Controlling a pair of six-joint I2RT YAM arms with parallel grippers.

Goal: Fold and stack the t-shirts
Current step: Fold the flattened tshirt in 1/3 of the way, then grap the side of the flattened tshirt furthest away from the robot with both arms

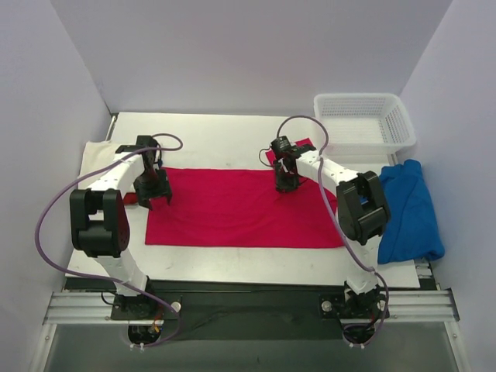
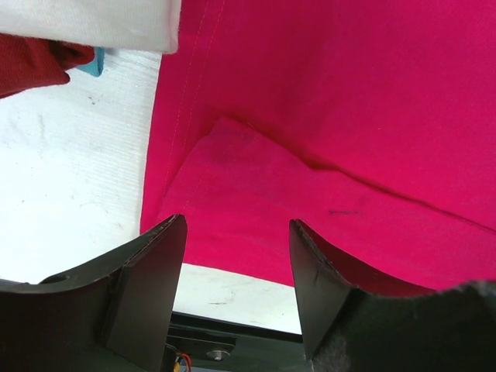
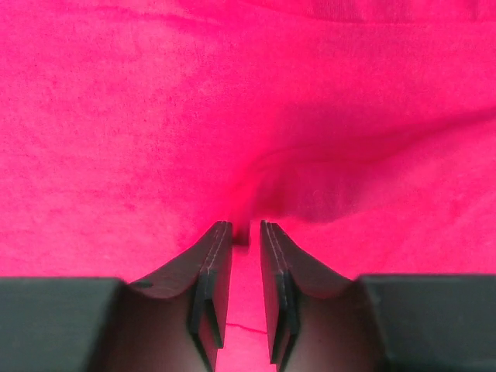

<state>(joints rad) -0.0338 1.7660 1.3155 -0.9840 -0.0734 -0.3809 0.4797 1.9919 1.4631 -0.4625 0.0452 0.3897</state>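
**White table (image 1: 232, 136), crimson t-shirt (image 1: 240, 209) spread flat**

From above, the blue t-shirt (image 1: 411, 209) lies at the right edge and the cream t-shirt (image 1: 94, 151) far left. Only the wrist views settle the grips: the left gripper (image 2: 236, 225) gapes over a turned-over corner, while the right gripper (image 3: 246, 226) pinches puckered red cloth.

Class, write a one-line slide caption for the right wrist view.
Right pincer closed on a puckered fold of the red t-shirt.
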